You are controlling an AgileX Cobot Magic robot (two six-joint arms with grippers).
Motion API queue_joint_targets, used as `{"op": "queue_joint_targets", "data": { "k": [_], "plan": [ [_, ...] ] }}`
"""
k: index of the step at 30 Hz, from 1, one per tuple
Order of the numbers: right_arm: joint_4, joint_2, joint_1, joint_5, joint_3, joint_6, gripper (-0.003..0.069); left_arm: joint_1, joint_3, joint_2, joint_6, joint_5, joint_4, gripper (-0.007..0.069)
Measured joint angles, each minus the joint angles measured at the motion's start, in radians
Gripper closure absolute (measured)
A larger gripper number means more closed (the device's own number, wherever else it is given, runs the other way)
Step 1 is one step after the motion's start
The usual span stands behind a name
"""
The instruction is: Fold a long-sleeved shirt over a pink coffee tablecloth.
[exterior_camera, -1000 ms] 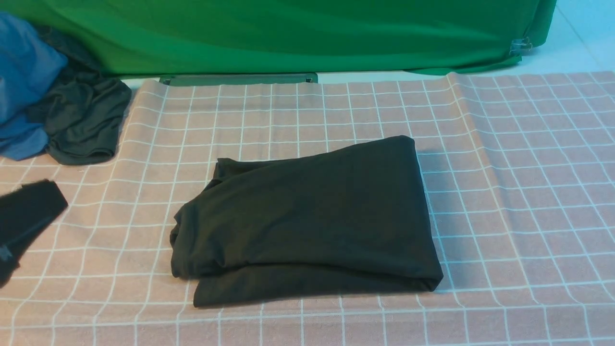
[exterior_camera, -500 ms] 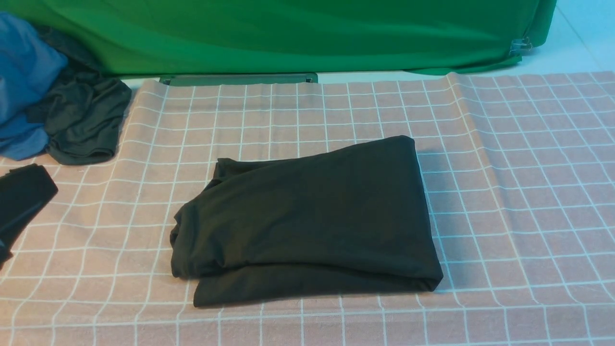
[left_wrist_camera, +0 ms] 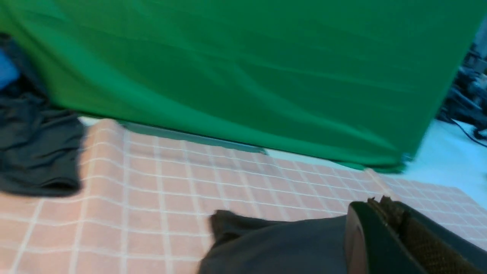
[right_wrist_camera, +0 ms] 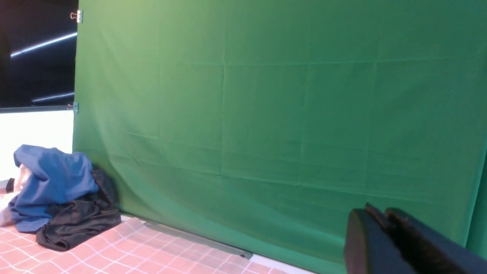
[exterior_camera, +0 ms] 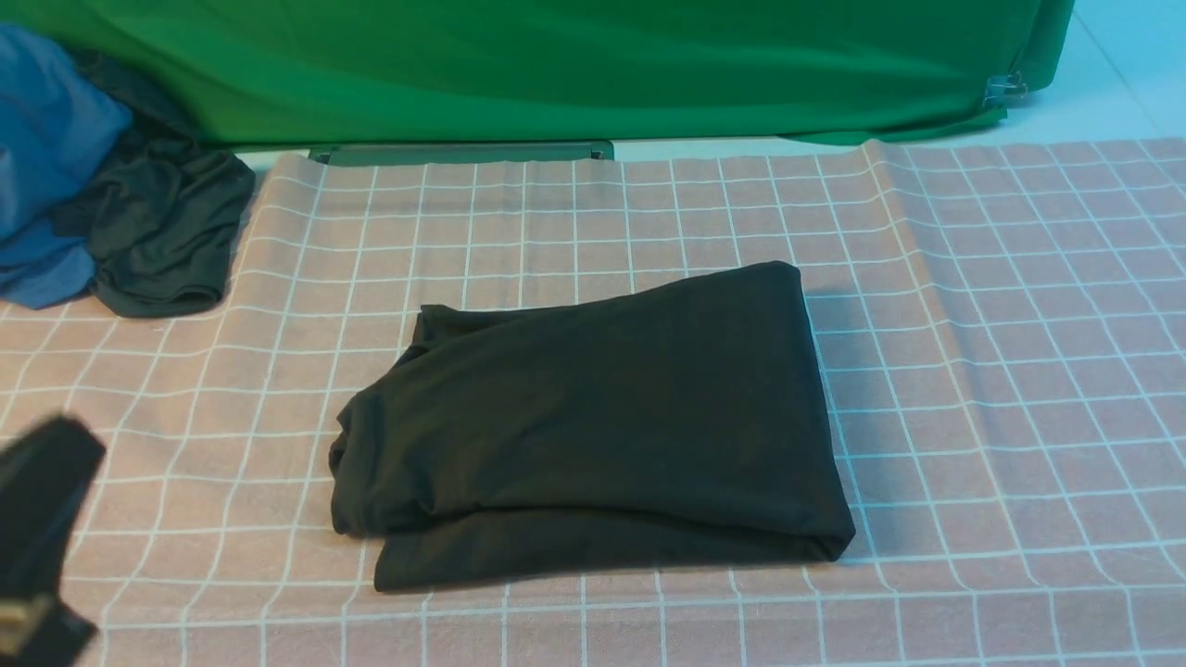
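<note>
The black long-sleeved shirt [exterior_camera: 593,426] lies folded into a thick rectangle in the middle of the pink coffee tablecloth [exterior_camera: 1001,371]; its print and neck label are hidden. My left gripper [exterior_camera: 46,472] hangs blurred at the near left edge, apart from the shirt, and its jaws are shut with nothing between them [left_wrist_camera: 380,203]. The shirt's corner [left_wrist_camera: 266,243] shows beside it in the left wrist view. My right gripper [right_wrist_camera: 376,213] is out of the front view; it is raised, faces the green backdrop, and is slightly open and empty.
A blue garment [exterior_camera: 46,157] and a smaller dark grey-green garment [exterior_camera: 162,232] are heaped at the far left, partly on the cloth's edge. A plain green backdrop cloth [exterior_camera: 556,65] hangs behind the table, above a green bar [exterior_camera: 463,153].
My left gripper drifted toward the left edge, then swung down toward the near left corner, now blurred by motion. The folded shirt has stayed still.
</note>
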Motion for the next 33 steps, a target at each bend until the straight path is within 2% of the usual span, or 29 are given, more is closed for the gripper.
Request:
{"op": "queue_joint_targets", "data": {
  "k": [3,7,11,33],
  "plan": [
    [0.0,0.0,0.0,0.0,0.0,0.001,0.0562,0.101,0.109,-0.091,-0.015,-0.003,-0.031,0.0611],
    [0.0,0.0,0.0,-0.001,0.0,0.001,0.0546,0.172,0.124,-0.119,-0.038,0.047,-0.009,0.0611],
    [0.0,0.0,0.0,-0.001,0.001,0.001,0.0529,0.178,0.127,-0.122,-0.034,0.166,0.017,0.0611],
    [0.0,0.0,0.0,0.0,0.001,0.0,0.0494,0.178,0.127,-0.123,-0.022,0.171,0.025,0.0611]
  ]
}}
